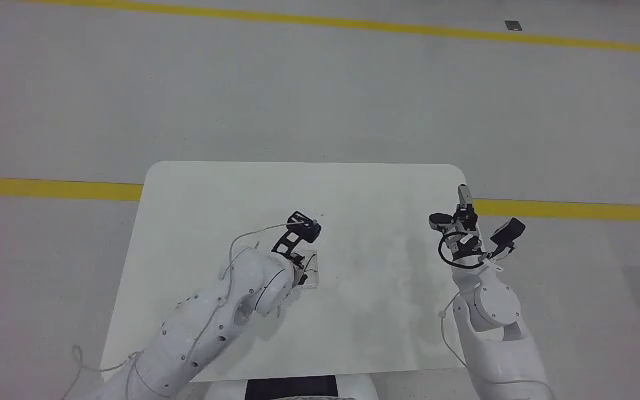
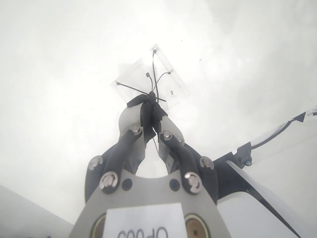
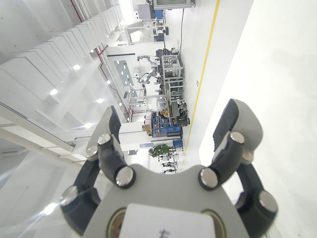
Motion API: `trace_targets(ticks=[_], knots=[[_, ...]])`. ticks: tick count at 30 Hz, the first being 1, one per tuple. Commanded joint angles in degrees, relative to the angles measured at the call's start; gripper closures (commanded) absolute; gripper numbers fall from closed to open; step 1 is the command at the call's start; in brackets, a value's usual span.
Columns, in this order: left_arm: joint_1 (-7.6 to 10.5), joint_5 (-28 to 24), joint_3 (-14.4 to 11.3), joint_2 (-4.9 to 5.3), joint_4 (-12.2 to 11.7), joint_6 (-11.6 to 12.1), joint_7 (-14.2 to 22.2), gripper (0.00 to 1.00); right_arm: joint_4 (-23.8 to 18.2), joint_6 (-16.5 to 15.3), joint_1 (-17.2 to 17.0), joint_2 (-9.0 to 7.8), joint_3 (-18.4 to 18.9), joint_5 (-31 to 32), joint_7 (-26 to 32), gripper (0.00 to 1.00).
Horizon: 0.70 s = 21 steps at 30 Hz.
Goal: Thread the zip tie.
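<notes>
The bench (image 1: 380,200) is a white top with rounded corners. Near its middle, well back from the front edge, the left arm bends over a small clear tray (image 2: 179,86) that lies flat on the bench. The left claw (image 2: 151,99) hangs just over the near edge of this tray. Its two fingers (image 2: 146,115) are wrapped in black tape and are pressed together at the tips.

Several black zip ties (image 2: 153,70) lie on the tray. They spread out like a fan, with their small square heads far from the claw, and their thin ends cross at one place. The left claw is clamped exactly at this crossing. One thin black strand continues back between the fingers toward the wrist. Which of the ties this strand belongs to, I cannot tell.

The middle of the bench carries the left claw.

On the right side, well apart from the tray, the right arm stands at the right edge of the bench. The right claw (image 3: 171,122) points away from the robot, toward the room. Its fingers are wide apart, the ribbed black pads (image 3: 114,122) face each other, and there is nothing between them. Beyond the right claw a yellow line (image 3: 205,58) runs along the floor.
</notes>
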<state>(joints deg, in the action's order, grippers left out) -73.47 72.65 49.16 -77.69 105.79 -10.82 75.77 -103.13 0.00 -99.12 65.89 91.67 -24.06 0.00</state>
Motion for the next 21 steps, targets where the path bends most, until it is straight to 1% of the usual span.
trace_targets(ticks=[1, 4, 5, 7, 8, 9, 11, 21], knots=[[-1.62, -1.4, 2.6, 0.62, 2.3, 1.4, -0.3, 1.0, 0.0, 0.0, 0.0, 0.0, 0.0, 0.0, 0.0, 0.0], [-3.59, -3.6, 6.0, 1.39, 4.4, 3.5, -1.0, 1.0, 0.0, 0.0, 0.0, 0.0, 0.0, 0.0, 0.0, 0.0], [-4.41, -5.3, 7.5, 1.69, 5.2, 4.7, -1.4, 1.0, 0.0, 0.0, 0.0, 0.0, 0.0, 0.0, 0.0, 0.0], [-5.59, -7.1, 9.7, 2.17, 6.1, 6.2, -1.8, 1.0, 0.0, 0.0, 0.0, 0.0, 0.0, 0.0, 0.0, 0.0], [-6.27, -8.4, 11.1, 2.44, 6.6, 7.2, -2.3, 1.0, 0.0, 0.0, 0.0, 0.0, 0.0, 0.0, 0.0, 0.0], [-6.77, -11.0, 12.1, 2.61, 6.9, 8.7, -2.7, 1.0, 0.0, 0.0, 0.0, 0.0, 0.0, 0.0, 0.0, 0.0], [-7.19, -14.2, 14.5, 3.06, 6.9, 11.9, -3.4, 1.0, 0.0, 0.0, 0.0, 0.0, 0.0, 0.0, 0.0, 0.0], [-7.26, -14.4, 14.6, 3.06, 6.7, 11.8, -3.7, 1.0, 0.0, 0.0, 0.0, 0.0, 0.0, 0.0, 0.0, 0.0]])
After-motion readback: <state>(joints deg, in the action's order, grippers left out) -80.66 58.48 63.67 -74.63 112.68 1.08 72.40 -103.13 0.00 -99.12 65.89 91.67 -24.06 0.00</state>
